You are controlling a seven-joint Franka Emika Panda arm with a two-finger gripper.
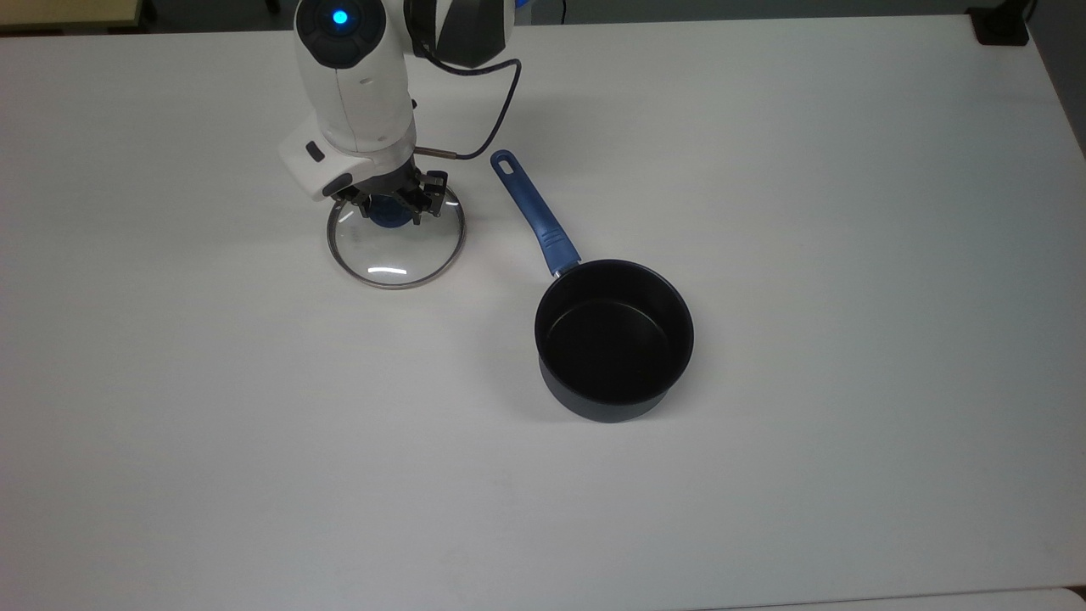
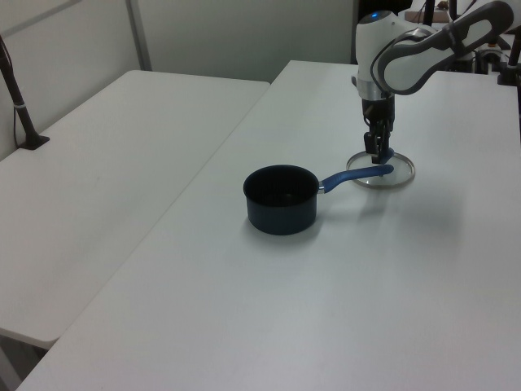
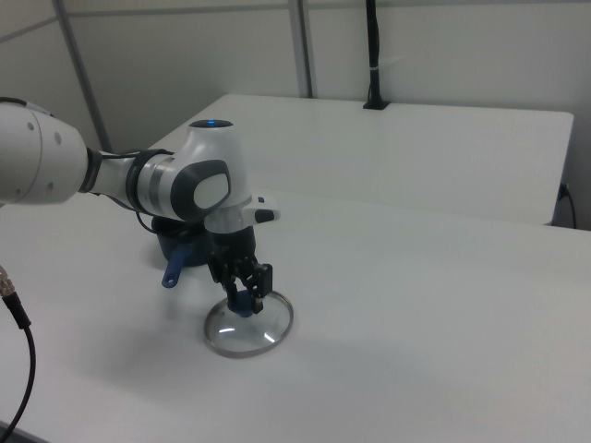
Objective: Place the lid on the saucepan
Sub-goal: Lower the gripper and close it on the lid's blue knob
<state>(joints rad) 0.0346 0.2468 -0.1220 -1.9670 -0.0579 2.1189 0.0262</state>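
Gripper (image 1: 391,206) closing around blue knob of round clear glass lid (image 1: 395,246) | dark blue-handled saucepan (image 1: 614,338) lies at 4 o'clock in top view, well apart | handle points 11 o'clock.

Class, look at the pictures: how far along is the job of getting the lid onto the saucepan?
Done: the claw has reached the lid, at its blue knob. In hand: gripping that knob; the lid lies on the table, apart from the saucepan. Left: lifting the lid, carrying it over and setting it on the open, empty saucepan.
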